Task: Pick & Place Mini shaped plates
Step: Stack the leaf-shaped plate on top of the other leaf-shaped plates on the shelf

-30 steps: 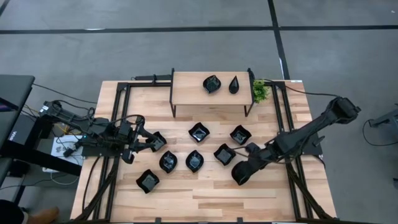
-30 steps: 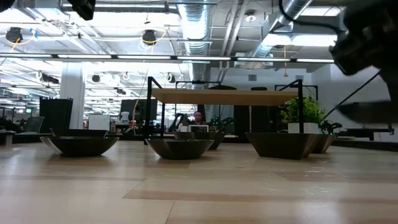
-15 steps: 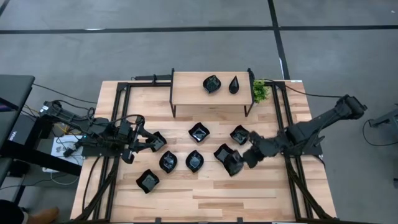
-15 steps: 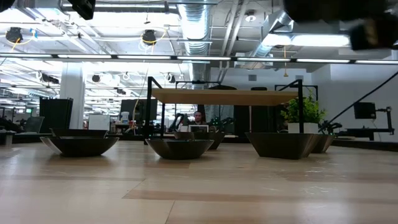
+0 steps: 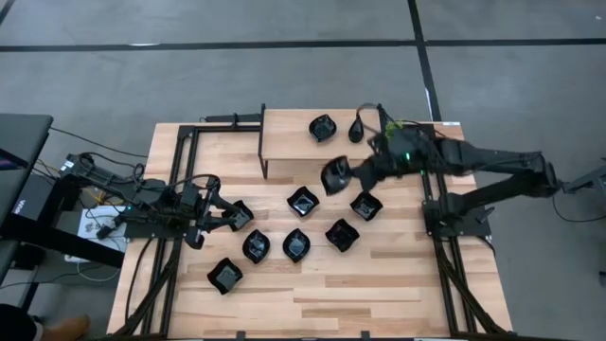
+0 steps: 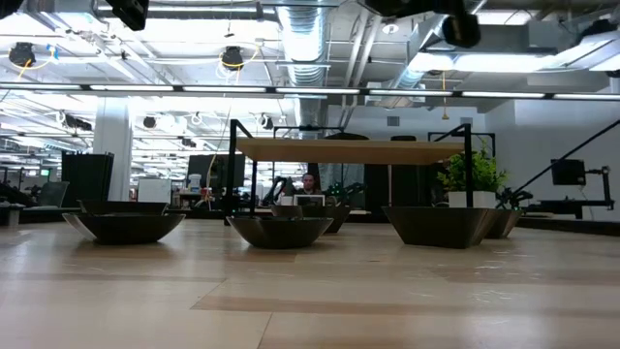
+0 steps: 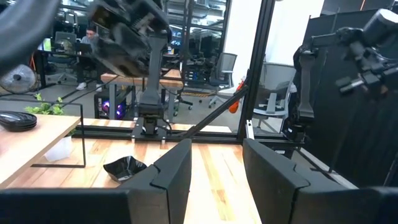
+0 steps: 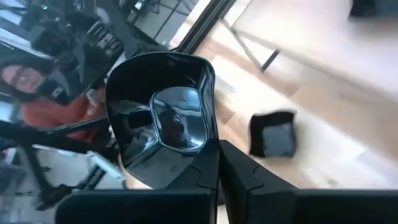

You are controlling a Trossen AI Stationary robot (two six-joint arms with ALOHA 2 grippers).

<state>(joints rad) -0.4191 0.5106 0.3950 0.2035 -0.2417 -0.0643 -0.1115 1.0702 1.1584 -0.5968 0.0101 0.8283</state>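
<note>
Right gripper (image 5: 343, 174) has carried a plate (image 5: 333, 176) up toward the shelf (image 5: 289, 142).
Its fingers are clamped on the rim; left gripper (image 5: 230, 217) waits open.

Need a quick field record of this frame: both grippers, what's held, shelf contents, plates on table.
right gripper: shut on a plate, raised near the shelf's front edge
left gripper: open, empty, raised at the table's left side
shelf: two plates on it, plant at its right end
plates on table: seven, one just ahead of the left gripper
</note>
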